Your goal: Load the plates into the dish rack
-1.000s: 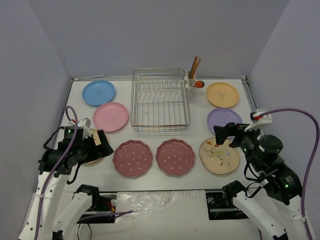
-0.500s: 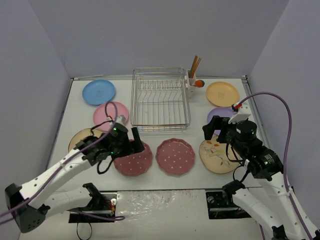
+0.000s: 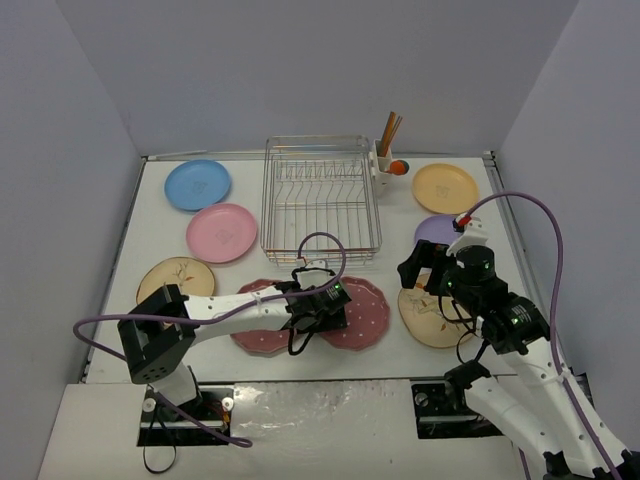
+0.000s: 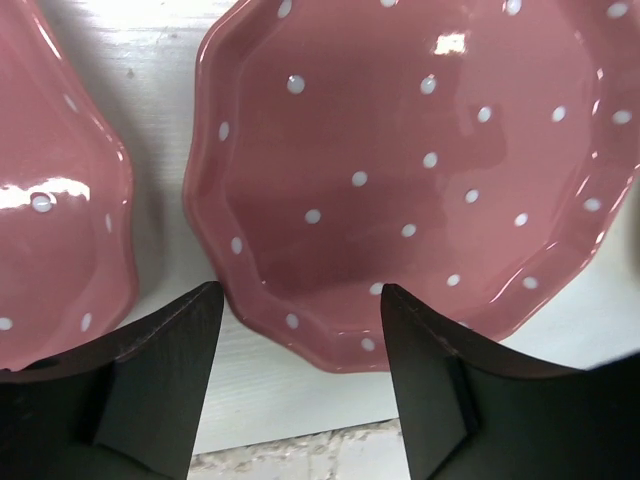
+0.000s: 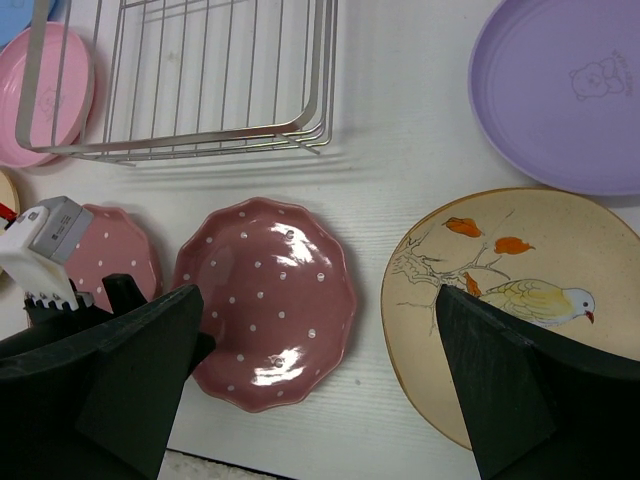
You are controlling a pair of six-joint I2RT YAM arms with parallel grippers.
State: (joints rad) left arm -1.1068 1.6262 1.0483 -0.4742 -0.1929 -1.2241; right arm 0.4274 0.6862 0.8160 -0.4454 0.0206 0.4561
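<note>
"Plates (image 3: 224, 232) — location?"

"All those in view lie flat on the table (image 3: 160, 232), set round the dish rack (image 3: 320, 200). No plate stands in its slots. Item under attention: the right-hand scalloped dotted plate (image 4: 420, 170), just in front of the rack and beside the second dotted plate (image 4: 50, 200)."

"Pincers?"

"Left gripper (image 4: 300, 385) is low over that plate's near rim. Its jaws are part-way apart, the rim shows between the fingers, and nothing is clamped. Right gripper (image 5: 315, 385) hangs higher, above the ground between the dotted plate and the bird-print plate (image 5: 510, 300), jaws spread wide and empty."

"Handling?"

"Judged, not tested: glazed ceramic — rigid, fairly heavy for a two-finger hold, and glossy enough to slip. It would likely chip or break if dropped or knocked against the wires. The raised rim is the only purchase: one finger must get under the lip while the other bears on the upper face. A hold at the near edge, deep enough to cover the wavy border, looks soundest, and the plate must then be tipped upright for a slot"
</note>
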